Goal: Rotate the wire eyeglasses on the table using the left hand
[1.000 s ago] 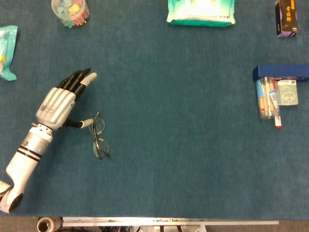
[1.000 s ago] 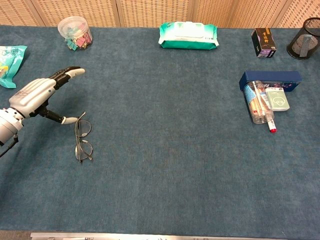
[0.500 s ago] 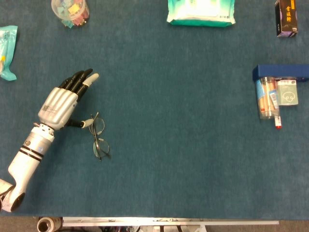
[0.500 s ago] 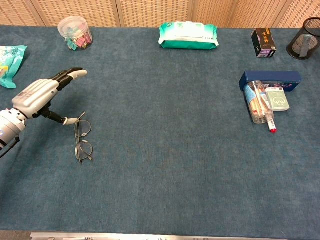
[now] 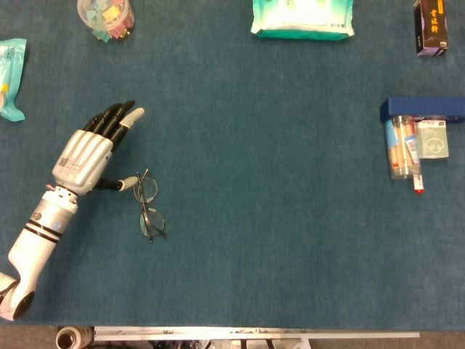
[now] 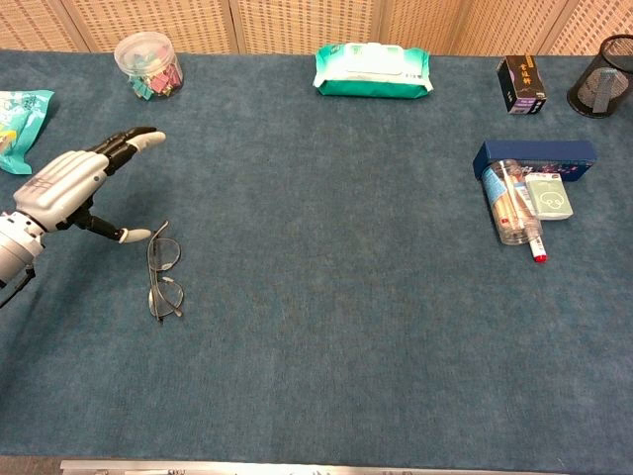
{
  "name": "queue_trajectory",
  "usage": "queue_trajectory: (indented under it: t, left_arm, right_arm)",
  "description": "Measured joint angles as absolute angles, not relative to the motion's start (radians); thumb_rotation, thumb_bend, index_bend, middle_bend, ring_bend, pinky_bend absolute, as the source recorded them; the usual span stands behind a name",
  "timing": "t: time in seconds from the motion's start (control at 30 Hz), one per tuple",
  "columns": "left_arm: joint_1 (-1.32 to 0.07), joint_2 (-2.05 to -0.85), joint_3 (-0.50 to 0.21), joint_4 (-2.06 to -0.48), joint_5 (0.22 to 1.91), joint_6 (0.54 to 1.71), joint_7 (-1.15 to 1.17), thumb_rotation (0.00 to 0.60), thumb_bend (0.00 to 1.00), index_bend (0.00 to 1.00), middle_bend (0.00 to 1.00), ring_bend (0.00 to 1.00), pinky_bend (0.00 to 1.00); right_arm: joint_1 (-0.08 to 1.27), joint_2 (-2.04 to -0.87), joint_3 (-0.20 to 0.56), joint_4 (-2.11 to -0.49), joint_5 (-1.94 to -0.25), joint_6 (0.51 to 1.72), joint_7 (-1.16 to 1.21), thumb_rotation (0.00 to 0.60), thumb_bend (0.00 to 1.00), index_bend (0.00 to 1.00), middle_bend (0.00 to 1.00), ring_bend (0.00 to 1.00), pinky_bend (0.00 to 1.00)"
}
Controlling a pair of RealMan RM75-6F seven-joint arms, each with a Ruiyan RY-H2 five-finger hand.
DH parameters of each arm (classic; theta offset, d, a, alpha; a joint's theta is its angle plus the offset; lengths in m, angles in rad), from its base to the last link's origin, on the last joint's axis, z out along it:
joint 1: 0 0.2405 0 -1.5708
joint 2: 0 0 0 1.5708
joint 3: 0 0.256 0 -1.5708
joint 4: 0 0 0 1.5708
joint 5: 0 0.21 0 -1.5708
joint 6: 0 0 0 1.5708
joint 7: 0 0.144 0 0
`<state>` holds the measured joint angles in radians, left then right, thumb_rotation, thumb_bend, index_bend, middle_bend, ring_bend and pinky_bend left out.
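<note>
The wire eyeglasses (image 5: 148, 206) are seen lying flat on the blue table cover (image 5: 276, 240), in the left part of the table, with one lens above the other in the head view and the folded temples along their left side. Against the pictures of half a second ago, the eyeglasses are found in the same spot and at the same angle, while the left hand (image 5: 91, 155) has been drawn back slightly to the left and toward the far edge. In the chest view the thumb tip, which sat right at the upper rim before, is now seen just beside it; whether it touches the frame cannot be told.

The left hand (image 6: 67, 187) is held just left of the eyeglasses (image 6: 162, 276), palm down, with its fingers (image 5: 120, 120) stretched out together toward the far side and the thumb spread sideways toward the upper lens. Nothing is held in it. The right hand is not shown in either view.

Well apart from the eyeglasses, a clear jar of coloured clips (image 5: 106, 17) and a teal packet (image 5: 11, 69) are placed at the far left, a pack of wipes (image 5: 302, 17) at the far middle, and a dark box (image 5: 431, 27), a blue box (image 5: 423, 109) and a clear tube (image 5: 400, 148) at the right. A mesh pen cup (image 6: 601, 89) is shown in the chest view only. Nothing lies between hand and eyeglasses.
</note>
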<state>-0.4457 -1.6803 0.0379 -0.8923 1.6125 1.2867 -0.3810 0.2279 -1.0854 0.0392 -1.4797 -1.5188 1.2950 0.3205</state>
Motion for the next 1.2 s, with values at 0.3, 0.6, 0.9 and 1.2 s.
queue_trajectory:
  t: [0.3,0.6,0.9,1.2]
  left_arm:
    - [-0.430,-1.609,0.033,-1.016,1.619,1.336,-0.364,0.600,0.06,0.02,0.00,0.00,0.15]
    - [-0.437,-1.574,0.039,-1.054,1.638,1.338,-0.433,0.600,0.00,0.02,0.00,0.00,0.15]
    - [-0.445,-1.603,0.038,-0.982,1.627,1.307,-0.442,0.600,0.00,0.02,0.00,0.00,0.12]
    - [-0.450,-1.655,0.040,-0.873,1.635,1.308,-0.412,0.600,0.00,0.01,0.00,0.00,0.00]
  right_arm:
    - [0.231,-1.094,0.036,-1.468,-1.531,1.298,0.339,0.600,0.00,0.00,0.08,0.00,0.21]
    - [0.227,-1.086,0.035,-1.478,-1.533,1.307,0.333,0.600,0.00,0.00,0.08,0.00,0.21]
    - [0.238,-1.087,0.037,-1.482,-1.531,1.292,0.328,0.600,0.00,0.00,0.08,0.00,0.21]
    - [0.242,-1.090,0.039,-1.476,-1.530,1.289,0.326,0.600,0.00,0.00,0.08,0.00,0.21]
